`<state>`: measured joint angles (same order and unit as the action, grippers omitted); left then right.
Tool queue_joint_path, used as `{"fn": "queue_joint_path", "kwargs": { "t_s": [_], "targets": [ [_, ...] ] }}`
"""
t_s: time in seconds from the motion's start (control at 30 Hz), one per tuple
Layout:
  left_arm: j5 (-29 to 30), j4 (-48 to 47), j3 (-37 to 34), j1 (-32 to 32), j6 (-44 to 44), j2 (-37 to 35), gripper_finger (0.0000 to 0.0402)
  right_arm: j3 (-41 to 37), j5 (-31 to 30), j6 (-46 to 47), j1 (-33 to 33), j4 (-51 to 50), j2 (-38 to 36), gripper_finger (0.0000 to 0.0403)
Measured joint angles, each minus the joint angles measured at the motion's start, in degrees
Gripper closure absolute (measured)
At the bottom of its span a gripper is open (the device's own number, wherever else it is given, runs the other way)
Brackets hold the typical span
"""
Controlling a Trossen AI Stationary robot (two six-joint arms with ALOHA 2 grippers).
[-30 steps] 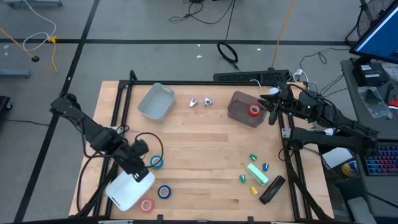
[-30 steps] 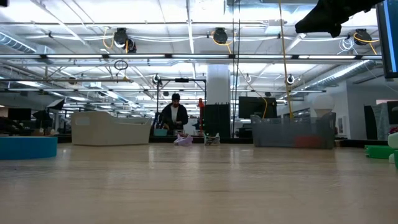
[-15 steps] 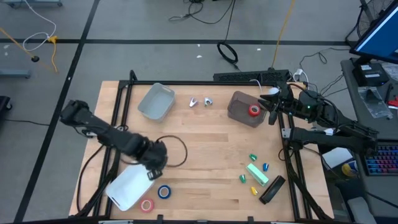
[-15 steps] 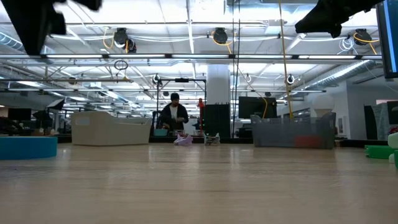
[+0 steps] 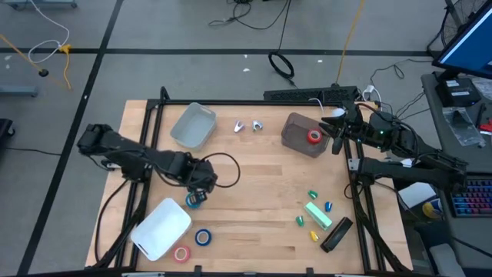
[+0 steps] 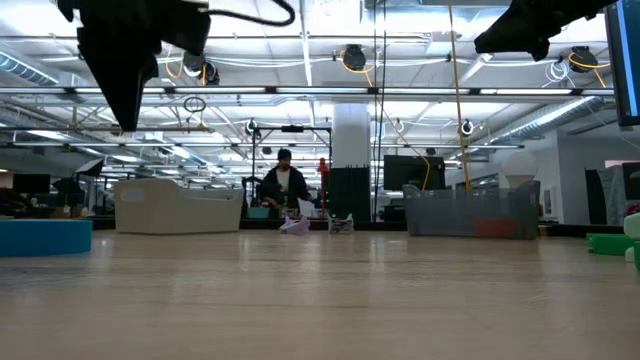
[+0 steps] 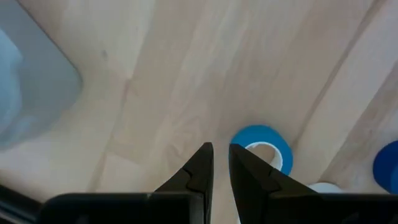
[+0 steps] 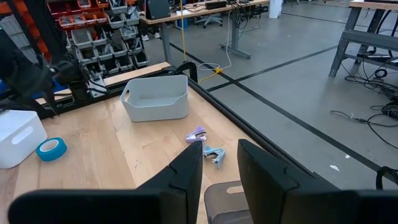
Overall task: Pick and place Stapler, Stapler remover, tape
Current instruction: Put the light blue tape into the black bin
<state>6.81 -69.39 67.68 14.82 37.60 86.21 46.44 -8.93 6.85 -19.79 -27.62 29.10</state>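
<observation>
Occlusion first: from overhead, the left gripper [image 5: 201,185] covers part of a blue ring-shaped tape roll with a pale centre [image 5: 192,200] lying flat on the pale wooden bench [image 5: 254,177]. The left wrist view shows that roll just past the tips of the dark fingers [image 7: 198,167], which stand nearly closed with a thin slit between them and nothing in it. They hold nothing; whether one tip touches the roll's rim cannot be told.

A second blue roll [image 5: 203,237] and a red roll with pale centre [image 5: 182,253] lie near the bench's near edge, just beside a white rounded plastic bin [image 5: 161,228]. The fourth roll, red [image 5: 314,137], sits inside a translucent dark grey bin [image 5: 296,135] at the far right.

A pale grey rounded bin [image 5: 192,126] stands at the far left. Two small metallic clawed staple removers [image 5: 247,125] lie between the grey bins, too small to make out in detail.

At the near right sit a light green block-shaped stapler [image 5: 318,215], a black bar-shaped stapler [image 5: 336,234] and several tiny green, blue and yellow pieces, shapes unclear.

The right gripper [image 5: 337,132] waits at the dark bin's right edge, its fingers [image 8: 186,168] parted by a narrow gap and empty.

In the low view most items are hidden; a person [image 6: 283,187] stands far back in the room.
</observation>
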Motion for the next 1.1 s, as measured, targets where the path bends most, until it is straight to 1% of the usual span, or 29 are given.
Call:
{"fn": "queue_joint_path", "kwargs": {
  "t_s": [0.17, 0.27, 0.4, 0.6, 0.73, 0.83, 0.97, 1.1],
  "targets": [
    [-6.1, 6.3, -5.8, -1.0, 0.6, 0.0, 0.0352, 0.0, 0.0, 0.0, 0.0, 0.0, 0.0, 0.0309],
    [-9.0, 8.5, -8.6, -1.0, 0.6, 0.0, 0.0343, 0.0, 0.0, 0.0, 0.0, 0.0, 0.0, 0.0309],
    [-9.7, 9.6, -10.2, -1.1, 2.0, 0.0, 0.0309, 0.0, 0.0, 0.0, 0.0, 0.0, 0.0, 0.0309],
    [-9.7, 9.7, -10.2, -1.0, 1.9, 0.0, 0.0243, 0.0, 0.0, 0.0, 0.0, 0.0, 0.0, 0.0309],
    [-9.9, 10.0, -11.3, -1.0, 2.4, 0.0, 0.0213, 0.0, 0.0, 0.0, 0.0, 0.0, 0.0, 0.0309],
    [-12.6, 12.3, -13.9, -1.1, 3.6, 0.0, 0.0203, 0.0, 0.0, 0.0, 0.0, 0.0, 0.0, 0.0309],
    [-16.1, 16.7, -17.1, -0.9, 4.8, 0.0, 0.0202, 0.0, 0.0, 0.0, 0.0, 0.0, 0.0, 0.0309],
    [-15.8, 17.2, -18.0, -1.0, 4.8, 0.0, 0.0201, 0.0, -0.3, 0.0, 0.0, 0.0, 0.0, 0.0309]
  ]
}}
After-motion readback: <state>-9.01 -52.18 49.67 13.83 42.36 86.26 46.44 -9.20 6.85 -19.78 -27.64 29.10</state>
